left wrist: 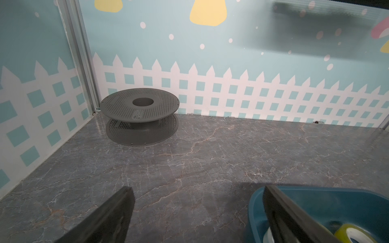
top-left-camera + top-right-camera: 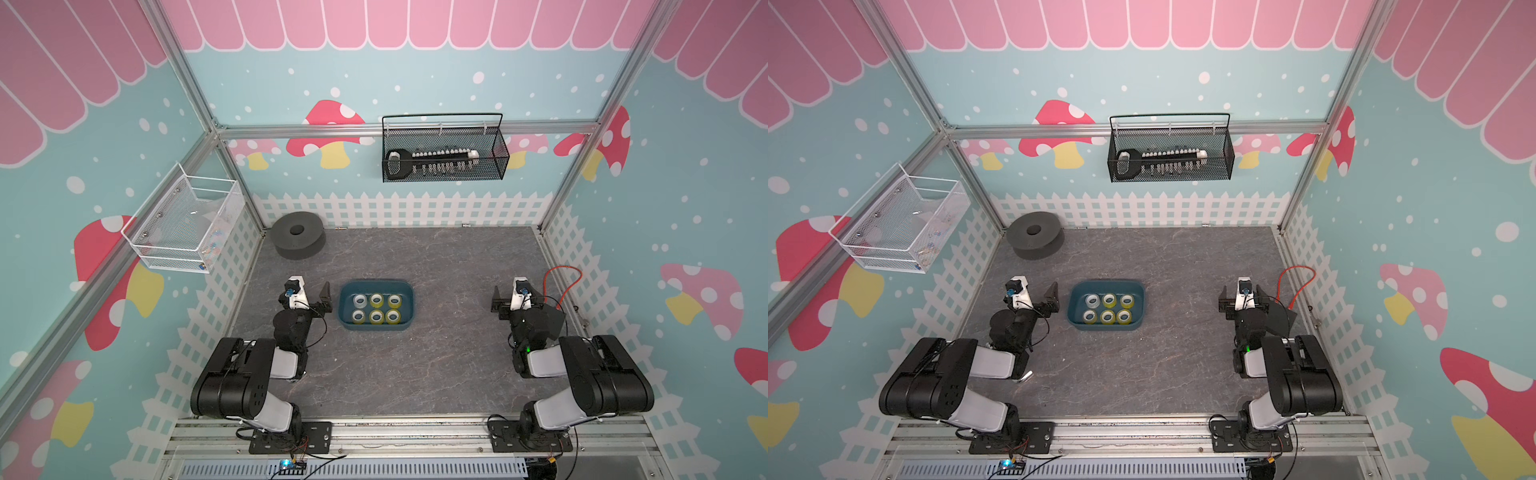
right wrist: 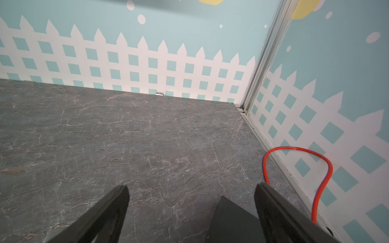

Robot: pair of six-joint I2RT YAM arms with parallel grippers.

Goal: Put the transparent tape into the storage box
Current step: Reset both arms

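Note:
The storage box (image 2: 376,284) (image 2: 1106,284), a shallow dark teal tub, sits mid-table in both top views. Several rolls of transparent tape (image 2: 376,300) (image 2: 1109,300) stand inside it in two rows. My left gripper (image 2: 309,293) (image 2: 1036,294) (image 1: 197,189) hovers just left of the box, open and empty. In the left wrist view one finger overlaps the box wall (image 1: 257,210), and a yellowish tape roll (image 1: 353,233) shows beside it. My right gripper (image 2: 516,296) (image 2: 1241,296) (image 3: 191,187) is open and empty, well right of the box near the side wall.
A grey perforated spool (image 2: 297,235) (image 1: 140,105) stands in the back left corner. A black wire basket (image 2: 444,153) hangs on the back wall, a white mesh basket (image 2: 187,224) on the left wall. An orange cable (image 3: 294,149) loops by the right wall, next to a flat black piece (image 3: 231,221).

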